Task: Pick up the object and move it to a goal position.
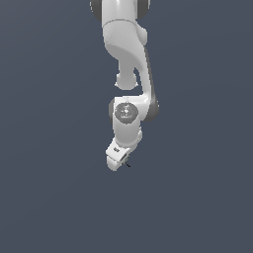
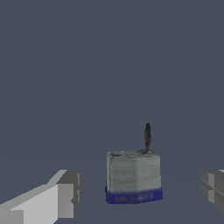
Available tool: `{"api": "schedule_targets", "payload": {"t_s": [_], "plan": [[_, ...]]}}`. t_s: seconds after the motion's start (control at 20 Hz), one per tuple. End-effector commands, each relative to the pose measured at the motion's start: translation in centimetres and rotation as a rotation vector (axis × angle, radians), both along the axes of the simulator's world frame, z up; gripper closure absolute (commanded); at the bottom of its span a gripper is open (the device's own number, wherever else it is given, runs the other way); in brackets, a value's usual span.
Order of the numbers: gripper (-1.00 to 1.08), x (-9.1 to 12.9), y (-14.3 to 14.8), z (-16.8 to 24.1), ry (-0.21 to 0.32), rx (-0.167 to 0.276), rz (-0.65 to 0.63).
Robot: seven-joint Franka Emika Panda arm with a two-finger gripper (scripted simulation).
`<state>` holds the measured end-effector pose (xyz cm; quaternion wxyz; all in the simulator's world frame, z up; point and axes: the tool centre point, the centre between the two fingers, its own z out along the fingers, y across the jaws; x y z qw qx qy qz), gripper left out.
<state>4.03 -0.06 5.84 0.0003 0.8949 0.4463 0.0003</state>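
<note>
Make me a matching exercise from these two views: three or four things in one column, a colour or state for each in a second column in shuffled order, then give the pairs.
Things
1. object's body
2. object's bottom edge
3. object's thin stub
4. gripper

Colour or state
A. black
B. open, a finger on each side of the object
C. dark blue
D. grey

Pairs: 1-D, 2-C, 3-A, 4-B
</note>
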Motion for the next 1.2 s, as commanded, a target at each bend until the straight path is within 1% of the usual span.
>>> {"api": "schedule_targets", "payload": {"t_s": [0.0,0.35,0.6,0.65,1.15], "plan": [[-0.92,-0.1,0.0,-0.8,0.001,0.0,0.001],[-0.92,-0.1,0.0,-4.1,0.001,0.0,0.004],[-0.92,0.0,0.0,-4.6,0.001,0.0,0.005],[1.08,0.0,0.0,-4.6,0.001,0.0,0.005],[1.08,0.0,0.0,-4.6,0.0,0.0,0.004]]}}
